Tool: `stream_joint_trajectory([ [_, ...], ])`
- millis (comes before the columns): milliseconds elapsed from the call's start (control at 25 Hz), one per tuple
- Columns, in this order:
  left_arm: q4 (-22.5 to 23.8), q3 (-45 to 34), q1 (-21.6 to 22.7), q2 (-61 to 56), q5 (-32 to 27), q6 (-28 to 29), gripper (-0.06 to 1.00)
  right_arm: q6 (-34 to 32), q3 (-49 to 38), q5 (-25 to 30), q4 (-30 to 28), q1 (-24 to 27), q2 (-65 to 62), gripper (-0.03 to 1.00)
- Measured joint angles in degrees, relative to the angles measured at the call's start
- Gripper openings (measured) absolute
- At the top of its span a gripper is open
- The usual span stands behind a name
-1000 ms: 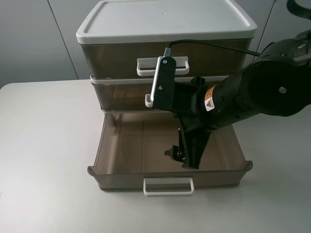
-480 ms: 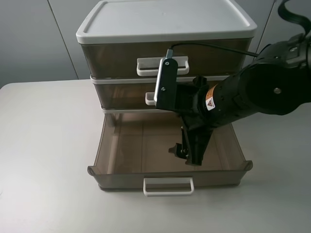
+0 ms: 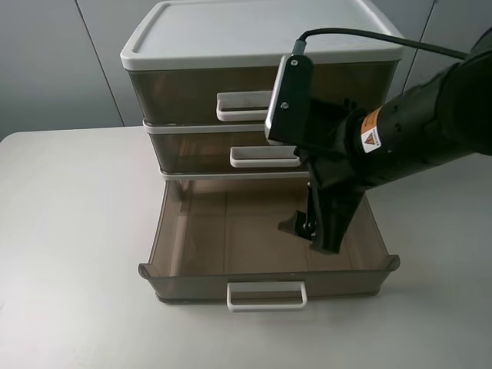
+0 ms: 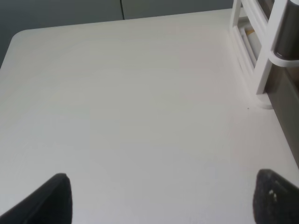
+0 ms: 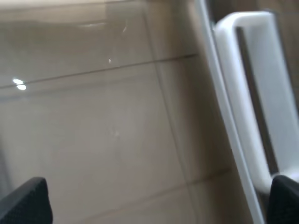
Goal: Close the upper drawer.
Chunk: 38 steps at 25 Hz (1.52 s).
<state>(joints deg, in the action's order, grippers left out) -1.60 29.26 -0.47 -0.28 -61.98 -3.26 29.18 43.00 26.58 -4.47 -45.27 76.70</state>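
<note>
The right hand (image 3: 311,231) hangs fingers-down over the open bottom drawer (image 3: 184,284) and holds nothing. In its wrist view the two fingertips (image 5: 23,203) sit far apart, so it is open. The left hand (image 4: 161,198) is spread wide too, empty, high over the desk (image 4: 131,93) beside the foot of the cabinet (image 3: 254,34). The upper drawer (image 3: 184,96) sits flush under the white lid, its handle (image 3: 242,106) apart from both hands. It looks shut, so the task seems done, with only drawing the arm clear left. The middle drawer (image 3: 188,150) looks shut as well. The desk is plain white, and grey panels (image 3: 46,61) stand behind.
</note>
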Motion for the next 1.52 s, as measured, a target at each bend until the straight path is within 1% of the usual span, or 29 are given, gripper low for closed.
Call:
stream_joint_trajectory([
  [160, 0.0, 0.0, 0.0, 0.0, 0.0, 0.0, 0.74, -2.7, 0.0, 10.3, 2.6, 0.0, -10.6, 0.7],
  [240, 0.0, 0.0, 0.0, 0.0, 0.0, 0.0, 0.74, -4.6, 0.0, 14.5, 3.6, 0.0, -16.9, 0.7],
  [600, 0.0, 0.0, 0.0, 0.0, 0.0, 0.0, 0.74, -17.7, 0.0, 34.9, 4.0, 0.0, -43.5, 0.7],
  [680, 0.0, 0.0, 0.0, 0.0, 0.0, 0.0, 0.74, -19.7, 0.0, 38.0, 4.0, 0.0, -48.3, 0.7],
  [720, 0.0, 0.0, 0.0, 0.0, 0.0, 0.0, 0.74, -20.9, 0.0, 39.0, 4.0, 0.0, -50.8, 0.7],
  [880, 0.0, 0.0, 0.0, 0.0, 0.0, 0.0, 0.74, -23.8, -2.9, 40.0, 4.5, 0.0, -60.3, 0.7],
  [1160, 0.0, 0.0, 0.0, 0.0, 0.0, 0.0, 0.74, -24.9, -10.4, 40.5, 5.5, 0.0, -74.5, 0.7],
  [1280, 0.0, 0.0, 0.0, 0.0, 0.0, 0.0, 0.74, -25.1, -11.8, 40.8, 6.2, 0.0, -76.4, 0.7],
  [1520, 0.1, 0.0, 0.0, 0.0, 0.0, 0.0, 0.74, -25.4, -11.8, 40.9, 6.6, 0.0, -76.5, 0.7],
])
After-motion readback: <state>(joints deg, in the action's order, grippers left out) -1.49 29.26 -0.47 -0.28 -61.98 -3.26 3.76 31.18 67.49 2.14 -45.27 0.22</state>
